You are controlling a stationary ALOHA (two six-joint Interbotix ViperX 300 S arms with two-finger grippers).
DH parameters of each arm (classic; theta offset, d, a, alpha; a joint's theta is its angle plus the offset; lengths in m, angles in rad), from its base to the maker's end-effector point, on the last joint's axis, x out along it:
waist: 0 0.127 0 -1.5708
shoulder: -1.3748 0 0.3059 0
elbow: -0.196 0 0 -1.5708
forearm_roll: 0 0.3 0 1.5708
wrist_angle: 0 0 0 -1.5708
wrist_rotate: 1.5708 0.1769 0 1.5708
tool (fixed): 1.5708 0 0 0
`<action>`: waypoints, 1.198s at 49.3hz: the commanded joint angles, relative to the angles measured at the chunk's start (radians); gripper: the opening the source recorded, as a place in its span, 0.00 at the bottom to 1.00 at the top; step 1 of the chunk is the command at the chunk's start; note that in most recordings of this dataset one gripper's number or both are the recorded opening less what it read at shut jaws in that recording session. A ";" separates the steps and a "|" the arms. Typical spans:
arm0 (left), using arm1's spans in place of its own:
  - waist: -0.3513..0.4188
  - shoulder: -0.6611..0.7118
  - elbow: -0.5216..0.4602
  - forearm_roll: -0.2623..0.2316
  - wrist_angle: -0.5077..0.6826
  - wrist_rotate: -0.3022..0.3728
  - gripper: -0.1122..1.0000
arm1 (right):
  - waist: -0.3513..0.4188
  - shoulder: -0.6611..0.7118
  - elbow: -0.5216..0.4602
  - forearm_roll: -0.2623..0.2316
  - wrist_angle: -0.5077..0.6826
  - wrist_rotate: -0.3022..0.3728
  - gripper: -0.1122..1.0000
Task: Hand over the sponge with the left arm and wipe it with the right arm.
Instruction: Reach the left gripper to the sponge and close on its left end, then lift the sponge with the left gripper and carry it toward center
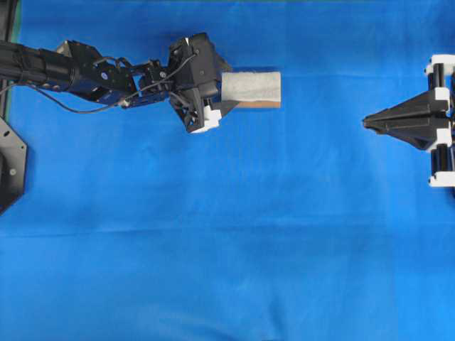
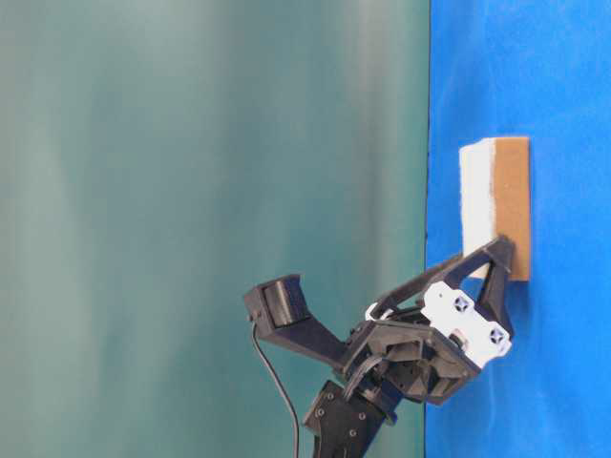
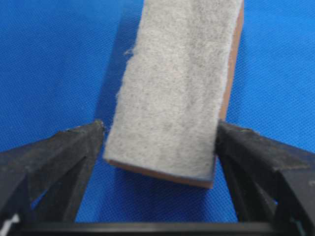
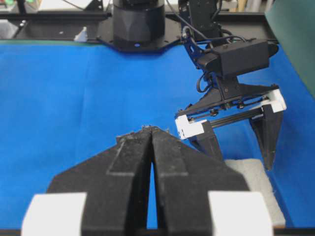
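Overhead: the left gripper (image 1: 226, 91) straddles the near end of the sponge (image 1: 252, 87) lying on the blue cloth (image 1: 227, 249), jaws wide for a grab. Table-level: fingers bracket it, nothing pinched. Left wrist: fingertips (image 3: 93, 130) flank the grey top. Right wrist: the right gripper (image 4: 151, 133), closed and empty, waits well apart.

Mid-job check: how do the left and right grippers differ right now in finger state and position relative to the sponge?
The left gripper has its fingers spread wide, one on each side of the sponge's near end; the right gripper has its fingers pressed together and holds nothing. The left one sits low over the sponge on the blue cloth; the right one waits well apart from it, at the overhead view's right edge. Both have pointed black fingers.
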 commanded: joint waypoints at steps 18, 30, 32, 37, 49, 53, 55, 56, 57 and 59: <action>0.008 -0.031 -0.038 -0.002 0.132 -0.031 0.43 | -0.005 0.012 -0.015 0.003 -0.006 0.005 0.10; -0.023 -0.172 -0.037 -0.003 0.249 -0.074 0.43 | -0.003 0.014 -0.017 0.002 -0.005 0.005 0.10; -0.035 -0.199 -0.038 -0.003 0.273 -0.077 0.43 | -0.003 0.014 -0.017 0.003 -0.005 0.005 0.10; -0.069 -0.270 -0.040 -0.003 0.328 -0.089 0.41 | -0.005 0.014 -0.015 0.002 -0.005 0.005 0.10; -0.176 -0.413 -0.026 -0.006 0.420 -0.187 0.41 | -0.005 0.026 -0.017 0.002 -0.005 0.005 0.10; -0.219 -0.440 -0.015 -0.005 0.422 -0.242 0.41 | -0.005 0.035 -0.017 0.002 -0.005 0.005 0.10; -0.239 -0.449 -0.009 -0.005 0.422 -0.267 0.41 | -0.005 0.038 -0.015 0.002 -0.005 0.005 0.10; -0.249 -0.453 -0.008 -0.006 0.422 -0.278 0.41 | -0.005 0.041 -0.017 0.002 -0.005 0.005 0.10; -0.256 -0.454 -0.006 -0.006 0.422 -0.288 0.41 | -0.005 0.043 -0.017 0.003 -0.005 0.005 0.10; -0.272 -0.454 -0.002 -0.006 0.422 -0.307 0.41 | -0.005 0.048 -0.020 0.003 -0.005 0.005 0.10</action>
